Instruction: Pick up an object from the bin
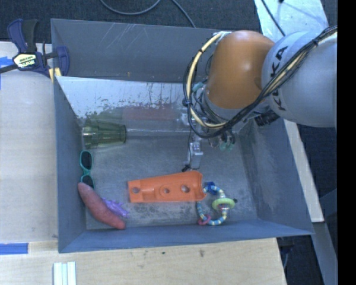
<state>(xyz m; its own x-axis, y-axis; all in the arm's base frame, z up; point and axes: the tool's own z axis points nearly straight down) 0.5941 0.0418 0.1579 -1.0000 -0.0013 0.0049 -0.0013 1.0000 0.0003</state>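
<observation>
One orange block [165,189], flat, rigid, three round holes, lies front-centre on floor of bin [136,46]. Tool [194,159] at block's back right corner; contact unclear, how far open cannot be told. Beaded multicolour ring toy [216,209] just beside block's right end. Pink sausage-shaped thing [99,205], teal sunglasses [85,162] and green translucent cup [104,136] along left wall. Open scuffed floor behind block.

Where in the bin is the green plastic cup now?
In the camera view, the green cup lies on its side in the far left corner of the bin, just above the teal sunglasses and well left of the gripper.
</observation>
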